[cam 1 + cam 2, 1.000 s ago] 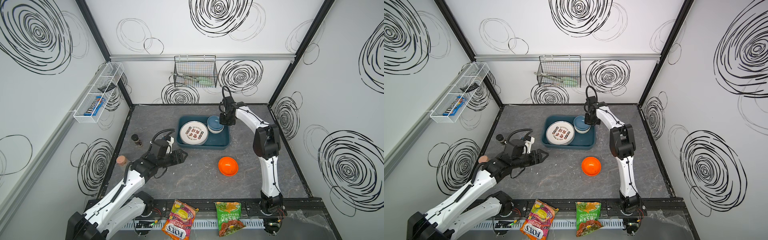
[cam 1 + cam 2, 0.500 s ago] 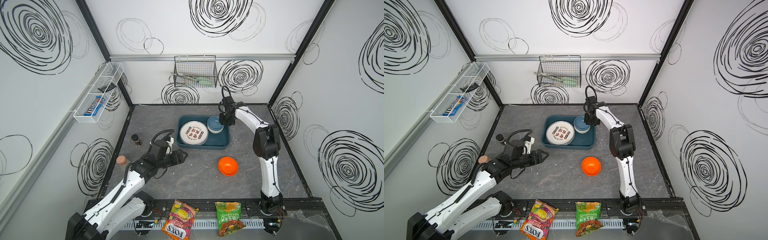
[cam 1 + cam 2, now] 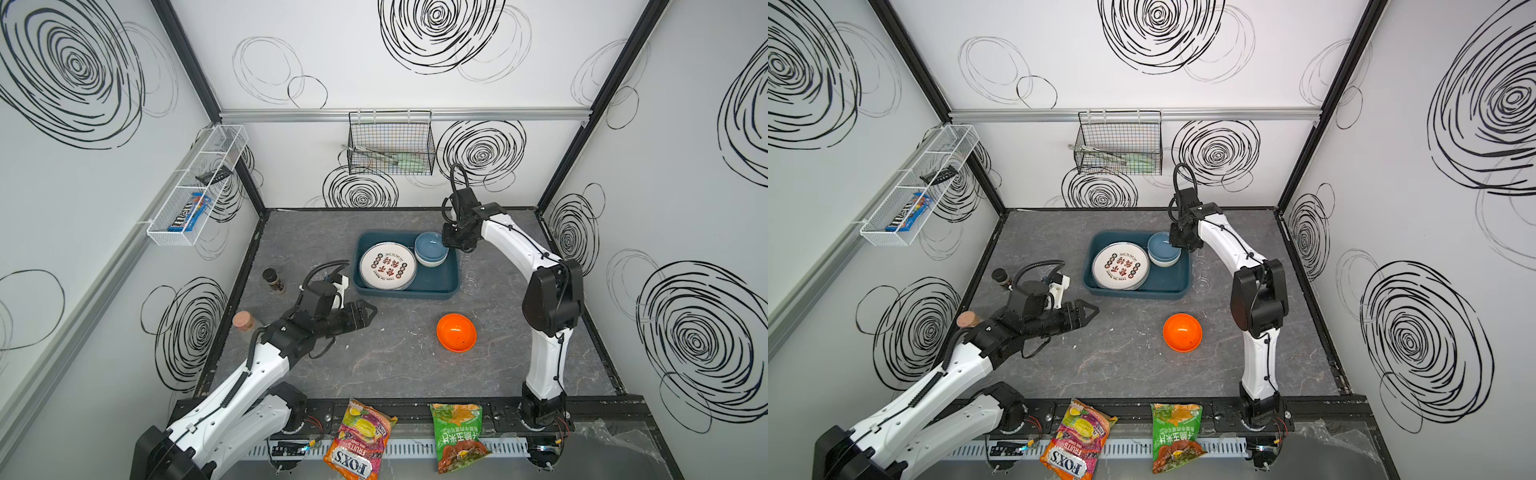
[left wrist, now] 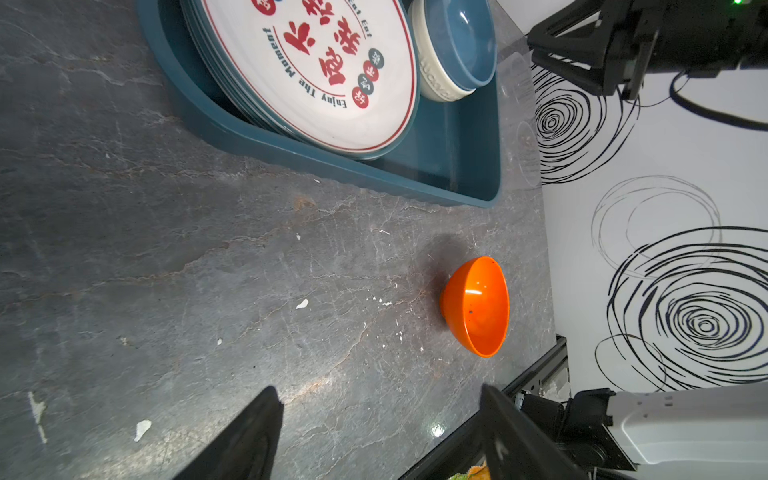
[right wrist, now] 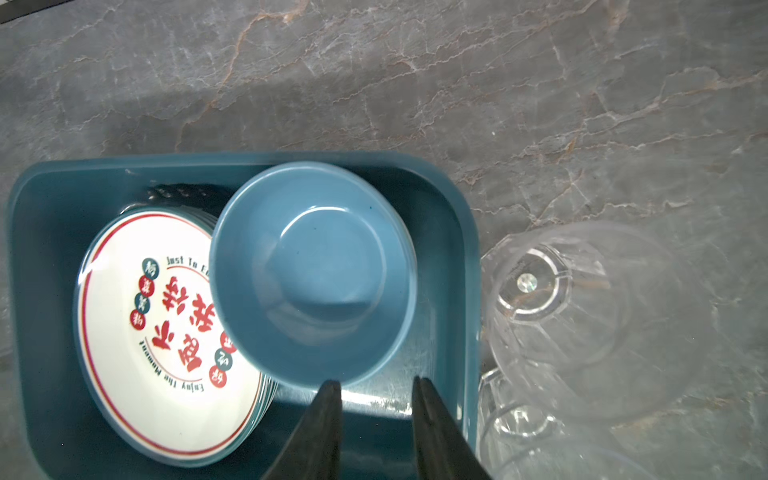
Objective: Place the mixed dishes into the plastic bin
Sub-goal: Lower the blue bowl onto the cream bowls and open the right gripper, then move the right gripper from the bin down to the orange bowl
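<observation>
- The left hand [image 3: 365, 314] hovers low over the grey marbled desk [image 3: 395, 365], jaws spread wide with nothing between them. It is well apart from every dish, so you can hold it there or line it up on the next pick.
- The glossy orange plastic bowl [image 3: 456, 332] sits upright on the desk, clear of the bin's front wall and not yet stowed. It looks like the next pick. Take it by the rim, one finger inside and one outside, because the smooth wall will probably slip in a side pinch.
- The dark teal rectangular plastic bin [image 3: 436, 279] holds a stack of round white plates with red characters [image 3: 387, 266] on its left side. A blue bowl [image 3: 431, 248] sits nested in a cream bowl [image 4: 436, 79] at its far right corner. The front right floor is bare, so reserve it for the orange bowl.
- The right hand [image 5: 376, 384] has its jaws parted a little and grips nothing. The blue bowl's rim lies just ahead of its fingertips, so the step in hand appears to be the release. Open wider, then lift straight up before swinging away, so that no finger hooks the rim and drags the nested pair.
- The clear faceted cups [image 5: 582, 316], at least two of them, rest on the desk just beside the bin's right outer wall, close to the right hand. Move the hand away from them, because a sideways sweep could topple them.
</observation>
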### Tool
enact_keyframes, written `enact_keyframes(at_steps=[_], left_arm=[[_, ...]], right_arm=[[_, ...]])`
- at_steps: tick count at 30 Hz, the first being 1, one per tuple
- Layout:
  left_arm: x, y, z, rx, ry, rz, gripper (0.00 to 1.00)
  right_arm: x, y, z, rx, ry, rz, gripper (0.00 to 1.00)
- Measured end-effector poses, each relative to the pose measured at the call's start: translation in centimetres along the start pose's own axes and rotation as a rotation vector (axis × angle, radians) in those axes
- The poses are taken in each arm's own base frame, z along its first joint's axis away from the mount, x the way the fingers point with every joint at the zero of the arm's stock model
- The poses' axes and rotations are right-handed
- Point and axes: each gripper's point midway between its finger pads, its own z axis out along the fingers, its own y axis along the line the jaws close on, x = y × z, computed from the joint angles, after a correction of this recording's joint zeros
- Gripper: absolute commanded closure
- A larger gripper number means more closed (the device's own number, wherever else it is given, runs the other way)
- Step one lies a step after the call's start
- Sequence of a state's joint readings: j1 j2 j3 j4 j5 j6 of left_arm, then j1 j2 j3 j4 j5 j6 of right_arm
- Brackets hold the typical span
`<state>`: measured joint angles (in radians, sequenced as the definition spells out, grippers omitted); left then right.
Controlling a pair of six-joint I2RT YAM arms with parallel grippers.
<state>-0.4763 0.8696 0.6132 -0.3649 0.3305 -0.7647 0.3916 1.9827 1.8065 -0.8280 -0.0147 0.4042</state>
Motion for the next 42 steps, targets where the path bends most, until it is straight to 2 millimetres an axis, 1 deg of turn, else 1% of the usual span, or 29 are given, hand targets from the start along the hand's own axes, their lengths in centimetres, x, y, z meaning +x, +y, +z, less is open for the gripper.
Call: enact_keyframes(at_steps=[3, 9, 15, 19, 25, 33, 37, 42], left_arm=[[0.1, -0.6, 0.1, 0.025, 0.004, 0.010, 0.16], [0.6, -2.0, 0.4, 0.075, 0.025, 0.038, 0.16], [2.0, -2.8, 1.5, 0.095, 0.088, 0.078, 0.15], [3.1, -3.6, 2.3, 0.101, 0.139, 0.123, 0.15], [4.2, -5.5, 3.0, 0.130, 0.182, 0.199, 0.15], [5.6, -6.7, 4.3, 0.123, 0.233, 0.288, 0.15], [6.1, -6.7, 4.9, 0.108, 0.251, 0.312, 0.15], [6.6, -6.6, 5.4, 0.093, 0.264, 0.335, 0.15]], right_arm=[[1.1, 0.6, -1.3, -0.034, -0.009, -0.011, 0.64], [4.2, 1.0, -3.7, -0.120, -0.001, -0.020, 0.61], [7.2, 1.1, -6.1, -0.214, 0.008, -0.021, 0.58], [9.6, 0.4, -6.9, -0.254, 0.033, -0.010, 0.56], [13.0, -1.6, -7.4, -0.257, 0.067, 0.025, 0.54], [15.5, -4.2, -8.0, -0.241, 0.070, 0.082, 0.50], [17.4, -5.3, -7.2, -0.217, 0.112, 0.111, 0.50], [20.5, -6.7, -5.7, -0.174, 0.185, 0.153, 0.50]])
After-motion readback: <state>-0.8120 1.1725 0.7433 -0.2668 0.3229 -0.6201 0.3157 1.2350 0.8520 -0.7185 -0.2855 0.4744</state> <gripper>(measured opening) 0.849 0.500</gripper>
